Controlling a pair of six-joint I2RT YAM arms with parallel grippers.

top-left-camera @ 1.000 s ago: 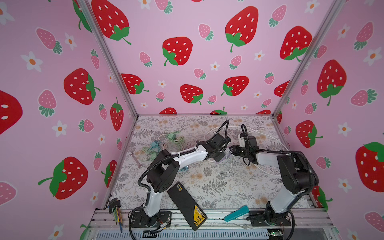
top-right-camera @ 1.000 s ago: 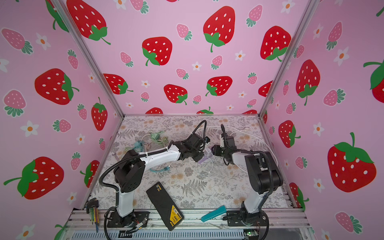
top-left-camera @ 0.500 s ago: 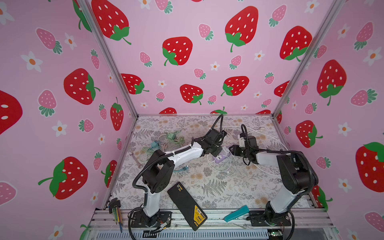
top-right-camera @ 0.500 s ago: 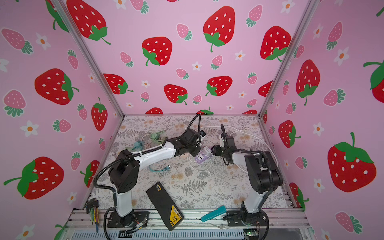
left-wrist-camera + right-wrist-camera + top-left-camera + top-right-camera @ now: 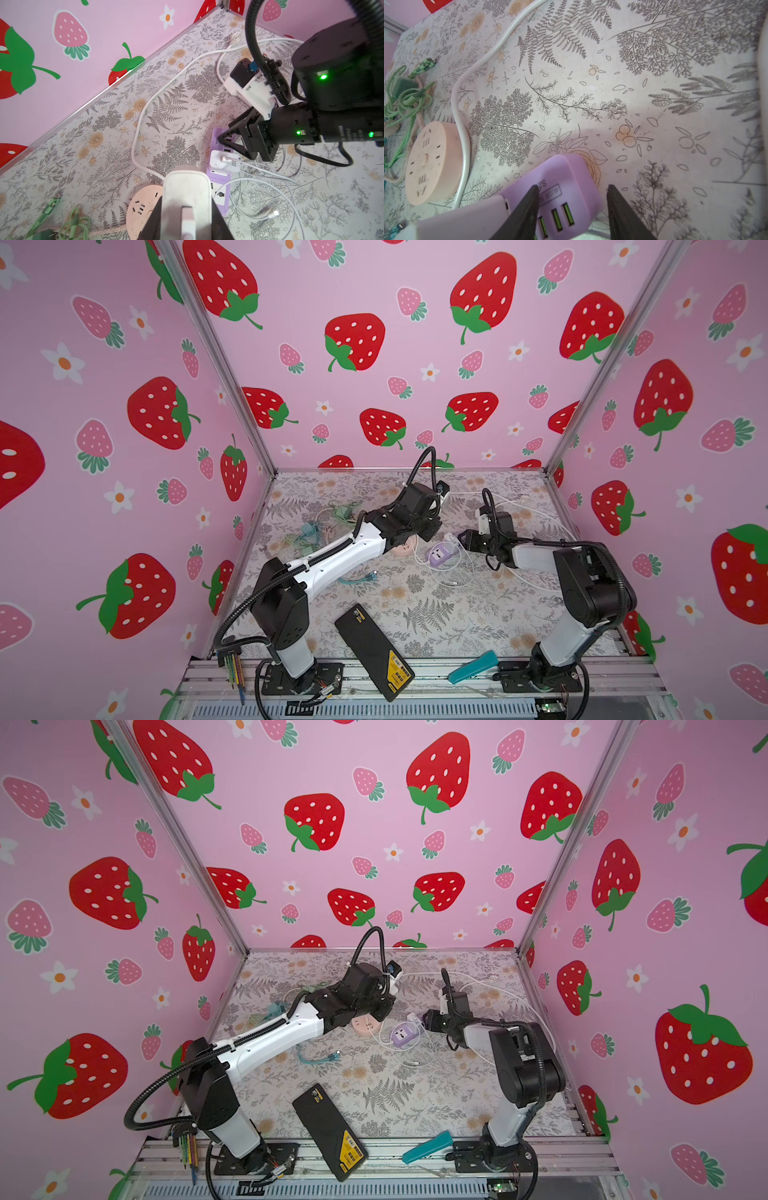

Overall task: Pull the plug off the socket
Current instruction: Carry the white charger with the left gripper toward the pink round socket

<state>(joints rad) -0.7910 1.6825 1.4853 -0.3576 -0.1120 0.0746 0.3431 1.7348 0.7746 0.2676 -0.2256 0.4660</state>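
Note:
My left gripper (image 5: 186,205) is shut on a white plug (image 5: 182,187), whose white cord trails off behind it. It holds the plug in the air, clear of the round pink socket (image 5: 141,207), and that socket's slots are bare. In both top views the wrist hides the plug above the pink socket (image 5: 405,549). My right gripper (image 5: 574,187) stands part open over one end of the purple socket block (image 5: 566,168). One finger lies on its USB face and the other stands just off its edge. In a top view the right gripper (image 5: 462,540) sits at the block's (image 5: 439,554) right end.
A white adapter (image 5: 220,164) with a thin cable sits in the purple block. Loose white cables (image 5: 453,572) loop around it. Green cables (image 5: 332,514) lie at the back left and a teal one (image 5: 357,577) beside the left arm. A black box (image 5: 374,649) and a teal tool (image 5: 473,666) lie at the front.
My left gripper has drawn back and to the left, uncovering the purple block and the pink socket. The right arm has hardly moved.

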